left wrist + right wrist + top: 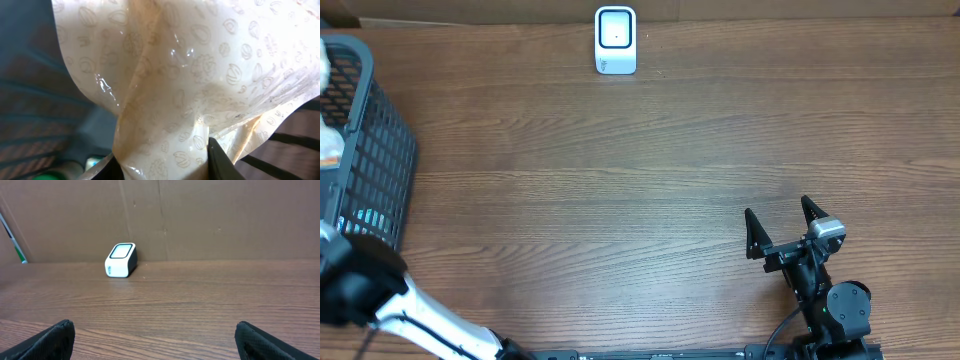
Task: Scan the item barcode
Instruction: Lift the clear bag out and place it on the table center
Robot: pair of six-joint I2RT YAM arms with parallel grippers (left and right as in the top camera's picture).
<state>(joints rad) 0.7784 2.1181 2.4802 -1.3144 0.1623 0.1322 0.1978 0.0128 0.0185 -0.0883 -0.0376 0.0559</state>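
Observation:
In the left wrist view a glossy cream bag [190, 75] printed with nut outlines fills the frame. My left gripper [165, 167] is shut on its lower part, one dark finger [220, 162] pressing each side. No barcode shows on the bag. The white scanner [615, 40] with a pale, dark-rimmed window stands at the table's far edge, also in the right wrist view as the scanner [121, 260]. My right gripper [778, 215] rests open near the front right, nothing between its fingers [55, 340]. In the overhead view the left gripper is out of frame past the left edge.
A dark mesh basket [380, 150] stands at the left edge with light-coloured items inside. The left arm [365, 285] reaches in from the front left corner. A brown cardboard wall [200, 220] backs the table behind the scanner.

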